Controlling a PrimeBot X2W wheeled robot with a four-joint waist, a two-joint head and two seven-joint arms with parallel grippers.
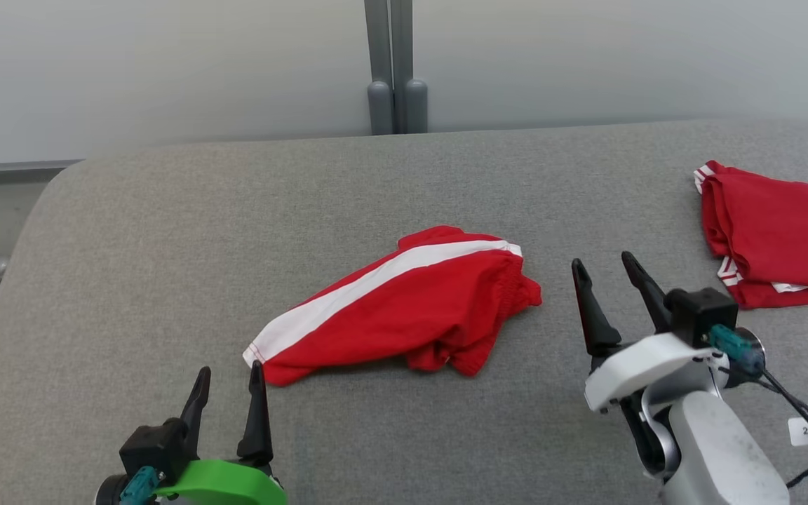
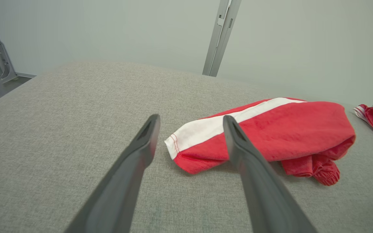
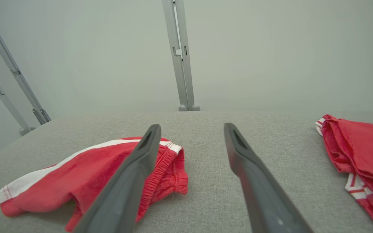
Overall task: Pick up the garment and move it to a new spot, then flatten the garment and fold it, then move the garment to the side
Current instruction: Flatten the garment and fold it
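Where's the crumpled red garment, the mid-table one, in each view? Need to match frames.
Head view: crumpled red garment at centre, lying on the grey surface.
Left wrist view: crumpled red garment right of centre.
Right wrist view: crumpled red garment at lower left.
Shared landmark: the grey upright post at the surface's far edge.

Matt red cloth garment (image 1: 411, 308), rough grey woven fabric table (image 1: 165, 245), smooth metal post (image 1: 395, 70)
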